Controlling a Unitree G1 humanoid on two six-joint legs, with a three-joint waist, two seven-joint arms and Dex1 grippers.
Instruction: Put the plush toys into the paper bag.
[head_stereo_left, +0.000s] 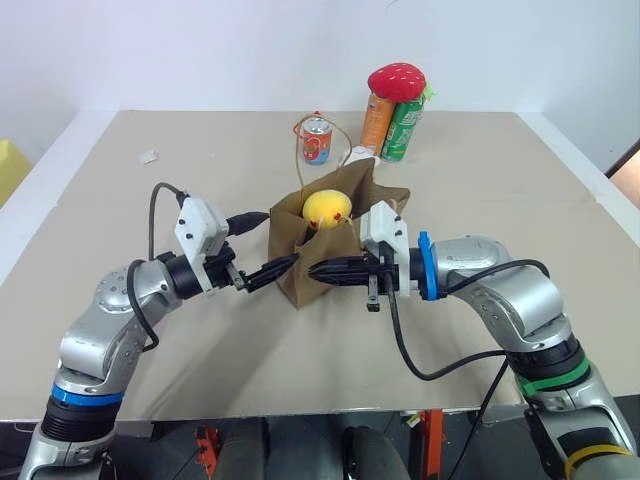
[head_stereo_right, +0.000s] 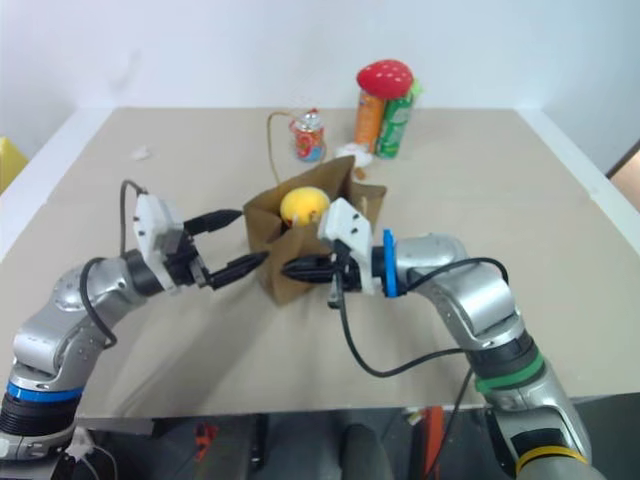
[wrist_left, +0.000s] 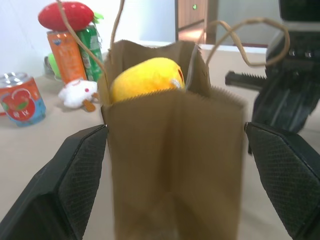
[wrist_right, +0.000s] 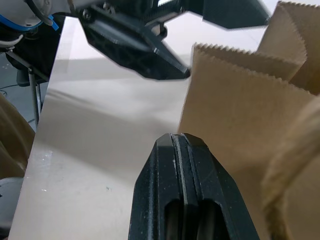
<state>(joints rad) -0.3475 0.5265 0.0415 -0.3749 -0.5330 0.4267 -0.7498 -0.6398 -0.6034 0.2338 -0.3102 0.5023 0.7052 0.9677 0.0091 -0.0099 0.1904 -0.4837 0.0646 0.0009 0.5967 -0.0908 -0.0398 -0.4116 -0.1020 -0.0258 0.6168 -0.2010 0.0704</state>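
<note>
Left gripper (head_stereo_left: 262, 248) spreads its fingers wide around the paper bag (head_stereo_left: 322, 255), holding nothing. Right gripper (head_stereo_left: 322, 270), fingers pressed together, empty, points at the bag's near face.

Even, bright overhead lighting; soft shadows.
Left wrist view: paper bag blurred. Right wrist view: table (wrist_right: 100, 130) shows glare, paper bag (wrist_right: 235, 115) edge soft.

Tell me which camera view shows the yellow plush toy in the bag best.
The left wrist view: the yellow plush toy sits close and large at the open top of the paper bag. Both eye views show it from above, small, in the bag's mouth. In the right wrist view I cannot make it out.
</note>
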